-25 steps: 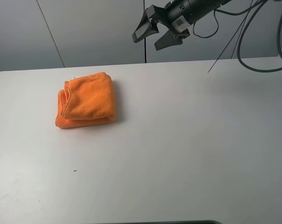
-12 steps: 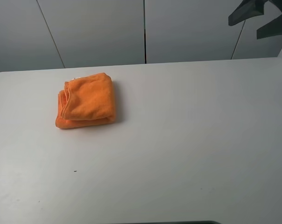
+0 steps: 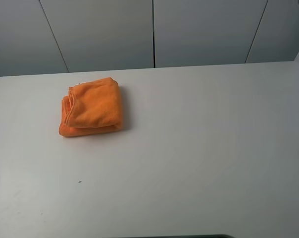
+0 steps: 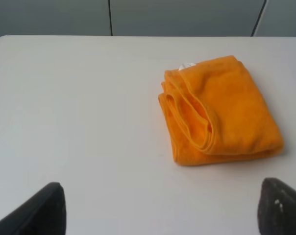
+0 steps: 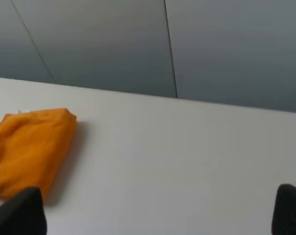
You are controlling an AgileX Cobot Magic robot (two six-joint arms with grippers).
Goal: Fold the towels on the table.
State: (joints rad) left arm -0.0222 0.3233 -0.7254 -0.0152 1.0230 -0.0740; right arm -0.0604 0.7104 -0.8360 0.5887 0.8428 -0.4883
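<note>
The orange towel (image 3: 91,107) lies folded into a thick stack on the white table (image 3: 189,148), at the back left. It also shows in the left wrist view (image 4: 219,110), with a bit of white label (image 4: 187,65) at its far edge, and in the right wrist view (image 5: 28,149). My left gripper (image 4: 158,218) is open and empty, back from the towel, with only its dark fingertips (image 4: 37,213) in sight. My right gripper (image 5: 155,215) is open and empty, off to the towel's right. Neither gripper shows in the exterior high view.
Grey wall panels (image 3: 154,29) stand behind the table's far edge. A tiny dark speck (image 3: 79,181) sits on the tabletop in front of the towel.
My right arm has swung from above the table's back middle to the right and out of the exterior high view. The towel has not moved.
</note>
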